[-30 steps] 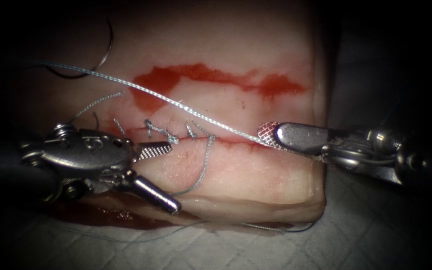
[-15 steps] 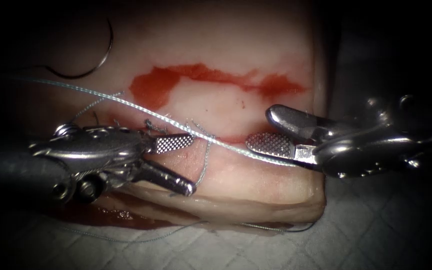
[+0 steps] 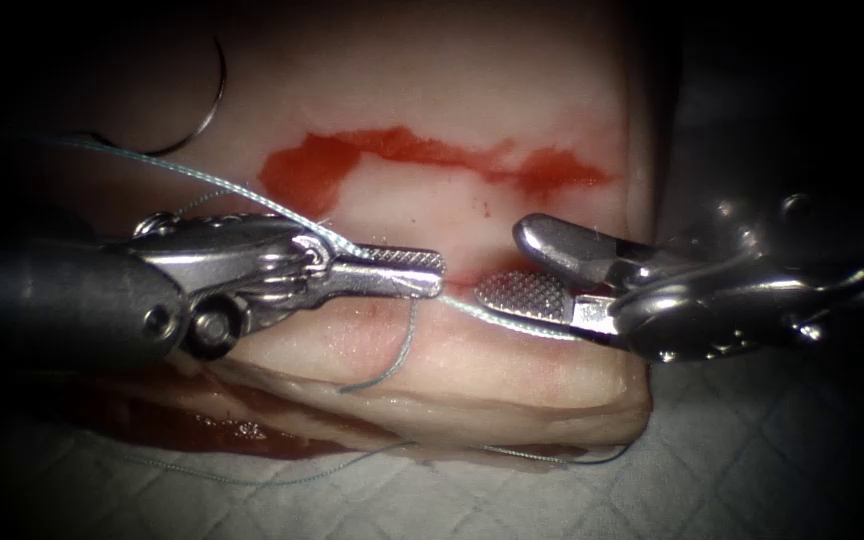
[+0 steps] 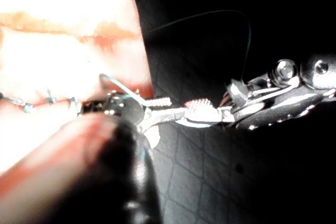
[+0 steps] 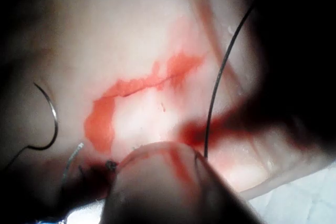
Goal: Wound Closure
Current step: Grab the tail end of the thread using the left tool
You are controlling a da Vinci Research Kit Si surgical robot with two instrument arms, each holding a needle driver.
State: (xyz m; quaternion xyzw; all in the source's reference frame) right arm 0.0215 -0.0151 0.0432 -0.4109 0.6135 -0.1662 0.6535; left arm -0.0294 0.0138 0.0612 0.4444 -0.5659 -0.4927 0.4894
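Closing in from the left, the left arm's steel needle driver [image 3: 422, 272] has advanced rightward along the cut [image 3: 472, 280] since a second ago, and its jaws, spread wide then, now look clenched on the pale blue braided thread [image 3: 252, 198] just over the stitched part of the cut; the left wrist view [image 4: 157, 109] shows the same pinch. That reads as a regrip of the thread near the knots. Far left, the thin dark curved needle [image 3: 207, 105] lies loose on the pink pork-belly tissue [image 3: 512, 100], held by neither tool and not visibly driven in, unmoved across the frames; the right wrist view shows it too [image 5: 50, 119]. A slack loop of the thread hangs down the near face of the tissue below the cut. Red fluid smear [image 3: 392, 155] sits far of the cut, unchanged. On the right, the right arm's steel needle driver [image 3: 517, 265], clamped on the thread a second ago, now stands with jaws released, the thread running across its lower textured jaw toward the hinge, not gripped. The tips are near each other, gap tight; the tissue's right edge drops off just behind the right tool onto grey quilted drape [image 3: 752, 450], open room there and along the near side.
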